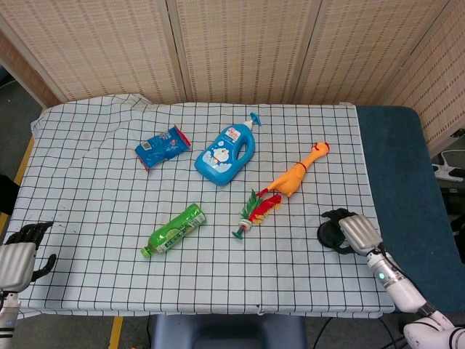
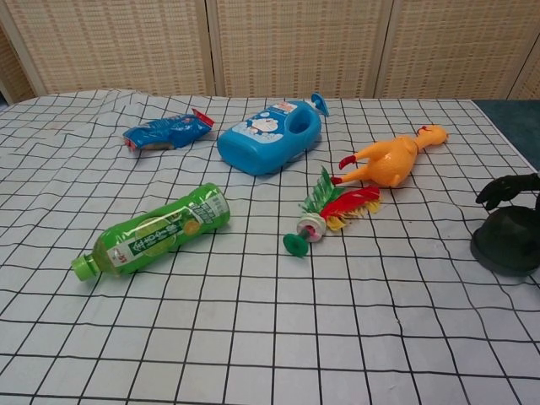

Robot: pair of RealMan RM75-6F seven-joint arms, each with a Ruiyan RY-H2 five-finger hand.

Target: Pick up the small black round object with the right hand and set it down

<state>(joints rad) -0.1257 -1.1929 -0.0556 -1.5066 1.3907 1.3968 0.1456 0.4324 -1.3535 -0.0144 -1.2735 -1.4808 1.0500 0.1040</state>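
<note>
The small black round object (image 1: 328, 235) (image 2: 506, 240) sits on the checked cloth near the table's right edge. My right hand (image 1: 352, 230) (image 2: 509, 189) is beside and just above it. Its dark fingers bend down over the object's top, and it holds nothing. The object rests on the cloth. My left hand (image 1: 19, 252) hangs off the front left corner of the table with its fingers apart and nothing in it; the chest view does not show it.
A yellow rubber chicken (image 1: 296, 174) and a feathered shuttlecock (image 1: 254, 212) lie left of the black object. Further left are a green bottle (image 1: 174, 230), a blue dispenser bottle (image 1: 227, 154) and a blue packet (image 1: 163, 147). The table's right edge (image 1: 372, 203) is close.
</note>
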